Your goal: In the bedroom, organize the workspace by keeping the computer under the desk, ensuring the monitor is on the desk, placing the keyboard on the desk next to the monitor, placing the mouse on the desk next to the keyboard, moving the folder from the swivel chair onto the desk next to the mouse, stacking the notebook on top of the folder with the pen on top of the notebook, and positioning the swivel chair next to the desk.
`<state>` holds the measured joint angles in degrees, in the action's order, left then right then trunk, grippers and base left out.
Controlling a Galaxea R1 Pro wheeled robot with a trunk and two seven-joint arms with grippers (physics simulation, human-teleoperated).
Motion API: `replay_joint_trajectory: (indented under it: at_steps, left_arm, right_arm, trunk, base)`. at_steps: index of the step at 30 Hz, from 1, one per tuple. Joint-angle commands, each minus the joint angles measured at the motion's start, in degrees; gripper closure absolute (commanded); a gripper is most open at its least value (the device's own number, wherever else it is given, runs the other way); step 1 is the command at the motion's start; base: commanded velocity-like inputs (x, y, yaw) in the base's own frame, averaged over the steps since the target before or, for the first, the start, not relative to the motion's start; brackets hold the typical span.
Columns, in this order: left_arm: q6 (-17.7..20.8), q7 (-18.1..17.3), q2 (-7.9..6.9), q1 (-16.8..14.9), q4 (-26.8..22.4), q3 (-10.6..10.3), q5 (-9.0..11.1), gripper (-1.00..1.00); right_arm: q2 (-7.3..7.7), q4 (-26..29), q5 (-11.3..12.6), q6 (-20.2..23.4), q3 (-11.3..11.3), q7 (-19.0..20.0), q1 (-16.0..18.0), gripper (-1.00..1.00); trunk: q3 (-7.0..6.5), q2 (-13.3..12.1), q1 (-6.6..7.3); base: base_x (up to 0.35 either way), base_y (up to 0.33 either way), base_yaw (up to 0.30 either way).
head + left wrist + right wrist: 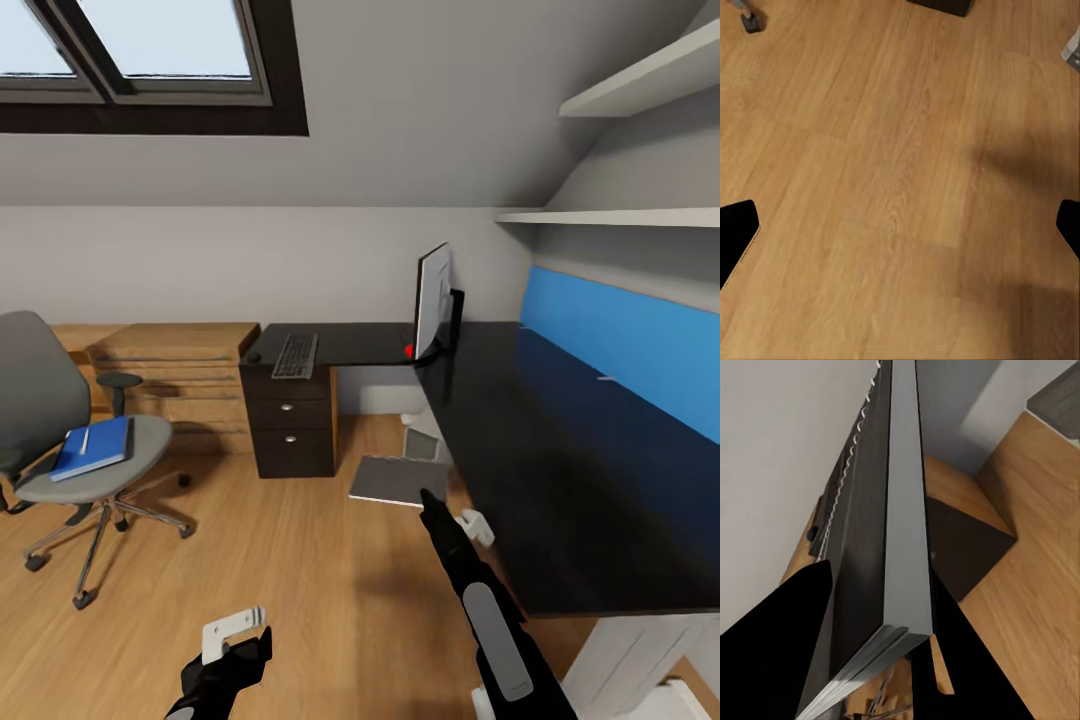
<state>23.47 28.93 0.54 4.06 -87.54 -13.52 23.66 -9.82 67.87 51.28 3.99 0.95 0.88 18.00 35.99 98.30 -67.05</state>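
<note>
A grey swivel chair (pixel 60 420) stands on the wood floor (pixel 300 580) well apart from the counter (pixel 560 470), the blue folder (pixel 95 447) lying flat on its seat with a thin white pen (pixel 85 440) on top. Nearer the camera, the left gripper (pixel 235 632) hangs low over bare floorboards, its jaws spread wide with nothing between them. Behind, a light-wood chest (pixel 175 385) sits beside the counter's black drawer unit (pixel 292 425). The keyboard (pixel 296 355) lies on the counter above those drawers, a small dark mouse (pixel 253 358) just beside it at the left edge. The monitor (pixel 434 300) stands upright at the counter's inner corner. The right gripper (pixel 440 510) holds the dark grey notebook (pixel 400 480) level above the floor, near the counter's front edge, jaws pinching the notebook's (pixel 881 547) near short end.
</note>
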Motion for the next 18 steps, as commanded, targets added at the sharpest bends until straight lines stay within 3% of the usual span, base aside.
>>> replay_joint_trajectory:
  at_steps: [1, 18]
  left_arm:
    - [0.1, 0.4, -0.01, 0.0, -0.1, 0.0, 0.5, -1.0]
    - [0.1, 0.5, -0.01, 0.0, -0.1, 0.0, 0.5, -1.0]
  right_arm:
    - [-0.03, 0.1, 0.5, 0.2, -0.1, 0.1, 0.0, 1.0]
    - [-0.05, 0.1, 0.5, 0.3, -0.1, 0.1, 0.0, 1.0]
  trunk:
    - [0.04, 0.0, -0.03]
    - [0.04, 0.0, -0.03]
  base:
    - [0.271, 0.233, 0.0]
    - [0.273, 0.231, 0.0]
